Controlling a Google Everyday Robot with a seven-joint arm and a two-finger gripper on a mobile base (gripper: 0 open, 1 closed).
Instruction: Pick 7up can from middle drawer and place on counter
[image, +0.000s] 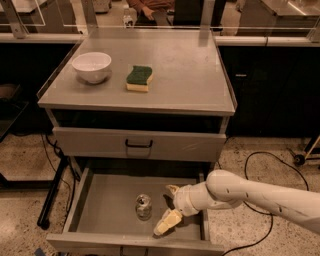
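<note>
The 7up can stands upright on the floor of the open middle drawer, near its middle front. My gripper is inside the drawer just right of the can, open, with one cream finger reaching toward the drawer front and the other further back. It does not touch the can. The counter is the grey top of the cabinet above.
A white bowl and a green-and-yellow sponge lie on the left half of the counter. A closed drawer with a black handle sits above the open one. Cables trail on the floor to the right.
</note>
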